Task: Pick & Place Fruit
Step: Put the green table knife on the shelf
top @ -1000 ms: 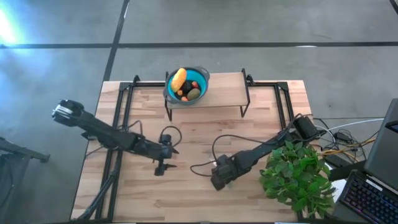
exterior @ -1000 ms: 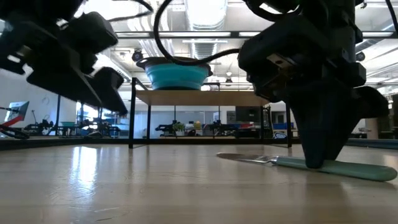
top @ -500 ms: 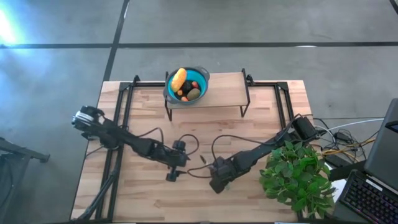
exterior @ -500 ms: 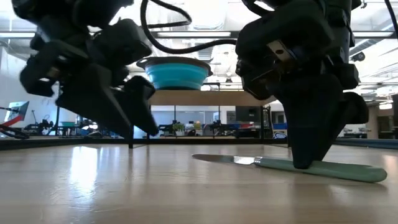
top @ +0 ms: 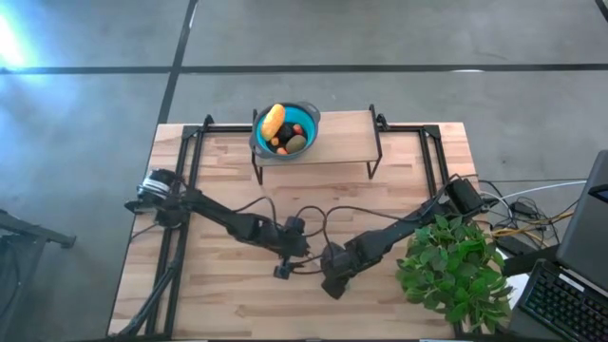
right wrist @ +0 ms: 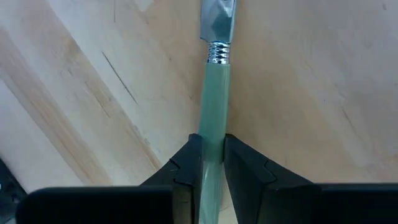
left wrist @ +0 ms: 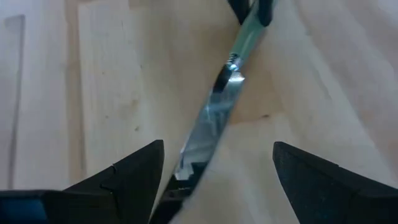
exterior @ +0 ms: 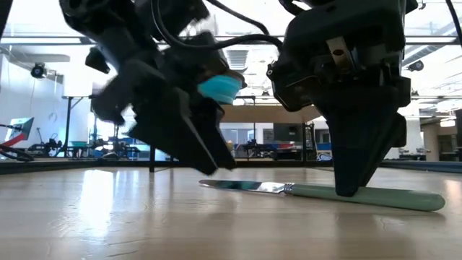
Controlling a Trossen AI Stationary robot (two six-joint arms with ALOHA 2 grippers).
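The fruit (top: 284, 131) lies in a blue bowl (top: 308, 118) on a raised wooden shelf (top: 342, 142) at the table's far side: a yellow-orange oblong (top: 273, 120), an olive-green piece (top: 297, 142) and small red and orange bits. A knife (exterior: 325, 193) with a pale green handle lies flat on the table near its middle. My right gripper (right wrist: 212, 149) is shut on its handle. My left gripper (left wrist: 217, 149) is open and low over the table, one finger on either side of the blade (left wrist: 211, 118), touching nothing. My right gripper pinches the knife's pale green handle (right wrist: 214, 118) between its two fingers, on the half nearer the blade. The fingers (exterior: 348, 180) come from above, pointing down, and lie across the handle. The knife rests flat on the table.
A bushy green plant (top: 454, 271) stands at the table's right near corner, close behind my right arm. Black cables (top: 332, 220) loop over the table's middle. A black metal frame (top: 195, 142) runs along the table's far, left and right sides. A keyboard (top: 570, 304) lies off the right edge.
My left arm has swung toward the table's right and near edge and come down toward the knife, until its open fingers stand on either side of the blade. The knife, held by my right gripper, has slid a little along the table, blade end toward the left gripper.
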